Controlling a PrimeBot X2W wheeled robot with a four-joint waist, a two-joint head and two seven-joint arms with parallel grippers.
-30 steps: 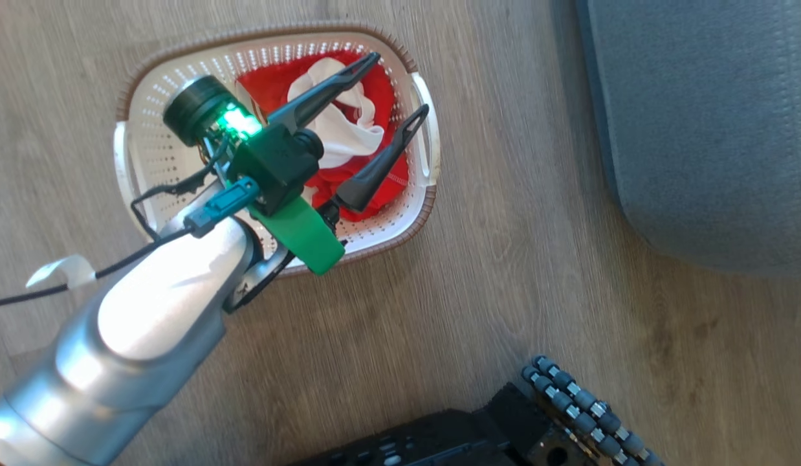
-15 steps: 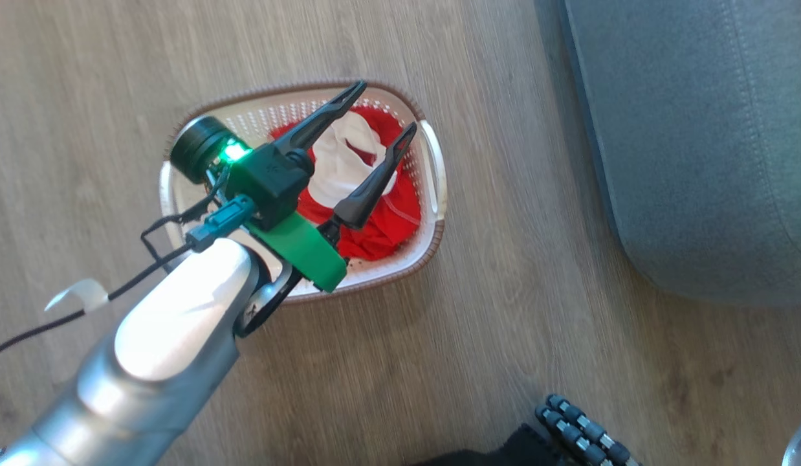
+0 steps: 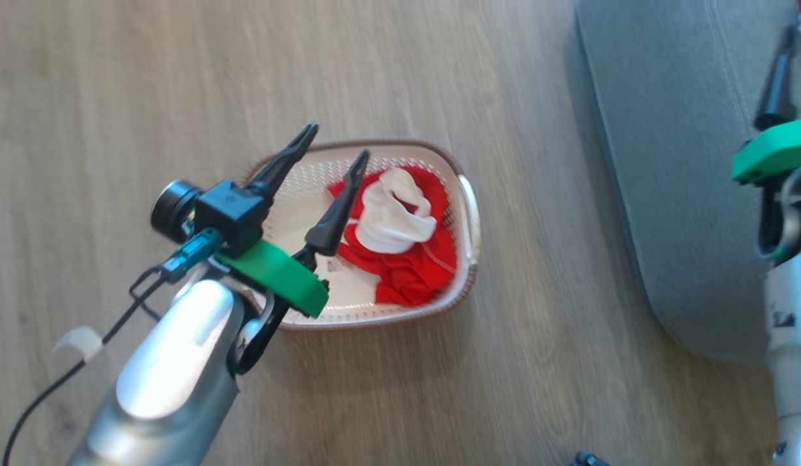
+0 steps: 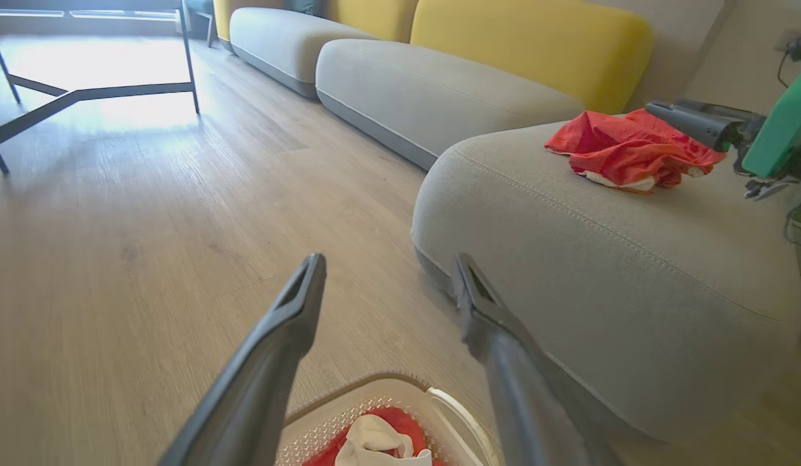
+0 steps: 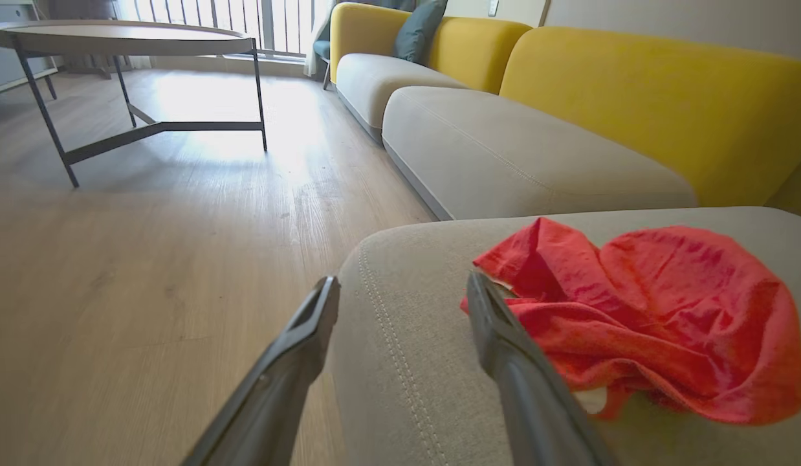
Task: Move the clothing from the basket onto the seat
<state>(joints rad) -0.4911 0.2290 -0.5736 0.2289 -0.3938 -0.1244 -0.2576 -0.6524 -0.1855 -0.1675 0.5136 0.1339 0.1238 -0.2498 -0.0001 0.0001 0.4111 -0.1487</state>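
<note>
- My left gripper (image 3: 336,141) hangs open over the basket (image 3: 470,220), empty.
- Right gripper's (image 5: 402,281) spread too, just beside one red garment (image 5: 633,310) on the seat (image 5: 407,375).
- Other clothing (image 3: 407,272) sits in the basket.

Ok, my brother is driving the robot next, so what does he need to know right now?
Left gripper: open, empty, above the basket on the floor.
Right gripper: open, empty, over the seat, beside a red garment.
Done: that red garment lies on the seat.
Left: the red-and-white clothing in the basket needs moving to the seat.
</note>
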